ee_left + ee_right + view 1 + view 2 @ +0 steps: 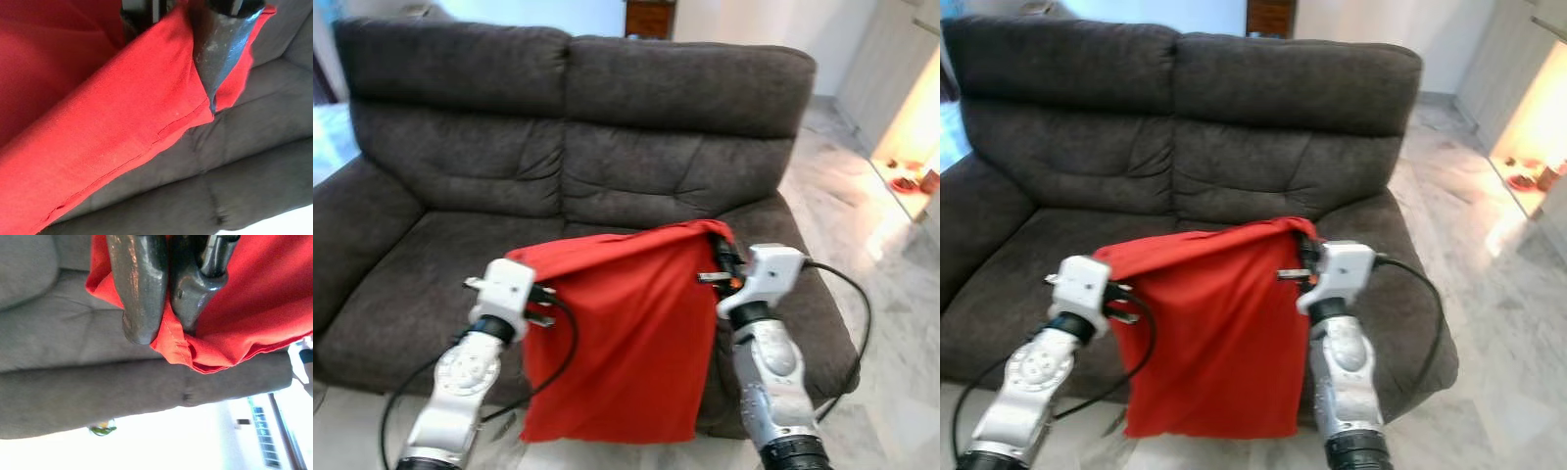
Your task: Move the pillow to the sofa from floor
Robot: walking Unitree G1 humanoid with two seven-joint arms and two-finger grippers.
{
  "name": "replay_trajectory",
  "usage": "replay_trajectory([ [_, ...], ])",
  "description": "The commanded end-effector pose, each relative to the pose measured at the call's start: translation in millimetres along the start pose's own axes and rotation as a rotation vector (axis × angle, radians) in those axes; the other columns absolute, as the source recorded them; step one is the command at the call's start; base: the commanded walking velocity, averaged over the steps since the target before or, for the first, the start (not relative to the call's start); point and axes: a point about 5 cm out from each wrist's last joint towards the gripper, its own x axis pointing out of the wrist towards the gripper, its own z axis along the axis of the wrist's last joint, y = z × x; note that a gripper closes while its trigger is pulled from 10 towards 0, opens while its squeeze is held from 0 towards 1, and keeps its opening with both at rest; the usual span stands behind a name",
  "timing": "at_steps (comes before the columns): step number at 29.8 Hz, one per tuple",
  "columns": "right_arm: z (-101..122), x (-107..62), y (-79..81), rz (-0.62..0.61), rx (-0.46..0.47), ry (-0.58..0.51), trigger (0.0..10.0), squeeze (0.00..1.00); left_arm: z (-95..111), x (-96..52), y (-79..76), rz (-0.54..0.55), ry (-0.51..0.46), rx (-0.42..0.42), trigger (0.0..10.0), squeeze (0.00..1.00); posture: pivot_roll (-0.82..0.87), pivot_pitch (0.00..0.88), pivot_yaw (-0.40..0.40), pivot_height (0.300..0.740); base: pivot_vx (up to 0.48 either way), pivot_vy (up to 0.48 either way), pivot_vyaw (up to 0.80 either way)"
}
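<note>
Before sofa (460,186) — left gripper (544,305), right gripper (722,266) both clamp red pillow (626,343).

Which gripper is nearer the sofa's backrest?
Right, by a judgement. The right gripper pinches the red pillow's top corner further in over the seat, closer to the backrest; the left gripper grips the opposite corner lower, nearer the seat's front edge.

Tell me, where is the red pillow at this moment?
In the left eye view the red pillow hangs in front of the sofa, its top corners held by the left tool and right tool.
</note>
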Motion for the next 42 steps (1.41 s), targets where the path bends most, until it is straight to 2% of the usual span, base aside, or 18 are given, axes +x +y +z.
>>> replay_trajectory([
  [1, 12, -3.2, -21.9, -0.083, -0.016, -0.050, 10.0, 0.00, 24, 6.3, 2.0, 0.022, -0.110, -0.009, 10.0, 0.00, 0.08, 0.057, 0.002, 0.740, 0.296, 0.000, -0.80],
  [6, 19, 2.1, -11.7, -0.037, -0.027, -0.079, 10.0, 0.00, 23, 6.6, 2.8, 0.024, -0.107, -0.010, 10.0, 0.00, 0.08, 0.058, 0.001, 0.740, 0.295, 0.000, -0.16],
  [11, 23, 7.6, -12.3, -0.043, -0.018, -0.090, 10.0, 0.00, 26, 7.5, 3.0, 0.022, -0.113, -0.011, 10.0, 0.00, 0.08, 0.056, 0.001, 0.740, 0.297, 0.000, 0.00],
  [16, 37, 17.1, -8.8, -0.022, -0.052, -0.142, 10.0, 0.00, 32, 9.7, 7.5, 0.030, -0.130, -0.002, 10.0, 0.00, 0.09, 0.058, 0.003, 0.740, 0.297, 0.000, 0.00],
  [20, 51, 26.2, -0.4, 0.022, -0.087, -0.194, 10.0, 0.00, 39, 13.3, 14.0, 0.046, -0.151, -0.001, 10.0, 0.00, 0.09, 0.057, 0.005, 0.740, 0.297, 0.000, 0.00],
  [24, 65, 33.5, 18.7, 0.125, -0.129, -0.240, 10.0, 0.00, 49, 16.1, 22.7, 0.072, -0.182, 0.006, 10.0, 0.00, 0.09, 0.059, 0.006, 0.740, 0.303, 0.000, 0.79],
  [27, 65, 34.4, 25.1, 0.157, -0.128, -0.243, 10.0, 0.00, 53, 17.5, 26.4, 0.082, -0.193, 0.004, 10.0, 0.00, 0.09, 0.059, 0.005, 0.740, 0.301, 0.000, 0.80],
  [28, 63, 34.7, 25.9, 0.152, -0.086, -0.237, 10.0, 0.00, 54, 18.0, 27.2, 0.086, -0.195, -0.003, 10.0, 0.00, 0.09, 0.059, 0.005, 0.740, 0.300, 0.000, 0.00],
  [29, 63, 34.7, 25.9, 0.152, -0.086, -0.237, 10.0, 0.00, 54, 18.0, 27.2, 0.086, -0.195, -0.003, 10.0, 0.00, 0.09, 0.059, 0.005, 0.740, 0.300, 0.000, 0.00],
  [34, 54, 33.1, 25.7, 0.133, -0.076, -0.198, 10.0, 0.00, 47, 15.6, 20.9, 0.062, -0.165, -0.016, 10.0, 0.00, 0.09, 0.058, 0.009, 0.740, 0.302, 0.000, 0.00],
  [38, 46, 30.4, 20.1, 0.088, -0.068, -0.154, 10.0, 0.00, 46, 15.2, 17.7, 0.046, -0.156, -0.022, 10.0, 0.00, 0.09, 0.057, 0.011, 0.740, 0.301, 0.000, 0.00],
  [42, 42, 30.1, 12.8, 0.039, -0.066, -0.134, 10.0, 0.00, 48, 17.6, 21.0, 0.047, -0.158, -0.014, 10.0, 0.00, 0.09, 0.054, 0.015, 0.740, 0.303, 0.000, 0.00],
])
